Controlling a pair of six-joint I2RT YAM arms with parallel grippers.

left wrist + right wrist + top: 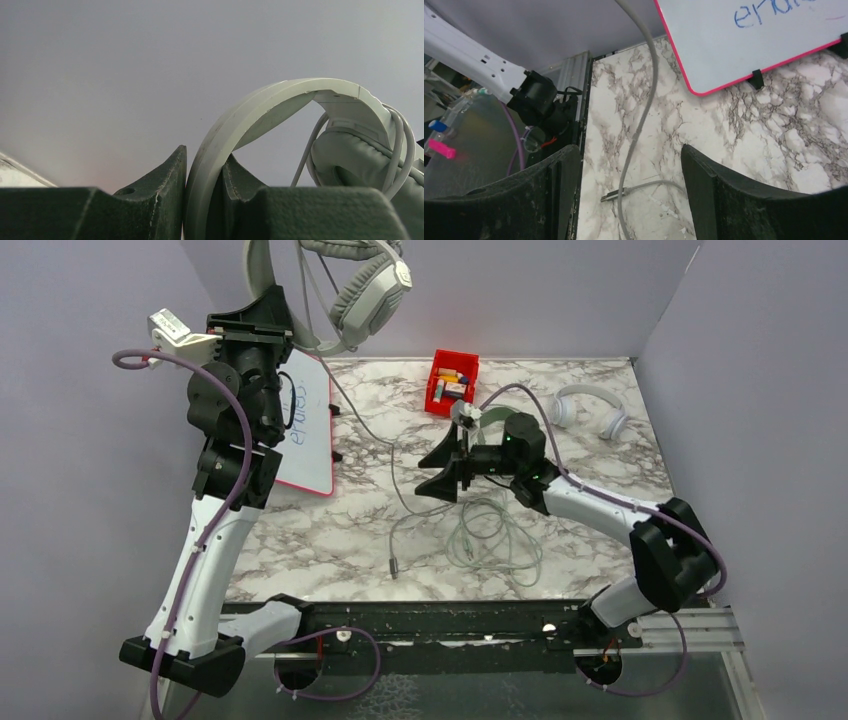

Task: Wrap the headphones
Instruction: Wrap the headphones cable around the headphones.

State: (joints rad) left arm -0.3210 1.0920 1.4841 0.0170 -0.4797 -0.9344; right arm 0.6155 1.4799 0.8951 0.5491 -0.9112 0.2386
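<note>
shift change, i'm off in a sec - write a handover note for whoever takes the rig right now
Left gripper: shut on the headband of the grey-white headset, held high by the back wall.
Right gripper: open, empty, well above the table; the grey cable hangs before its jaws.
Grey cable runs down to the table, plug lying free. Mint-green cable in a loose heap under the right arm. Small white headset at far right.
Done: a few cable loops at the grey-white earcup.
Left: wind the rest of the grey cable, then the mint-green one.
</note>
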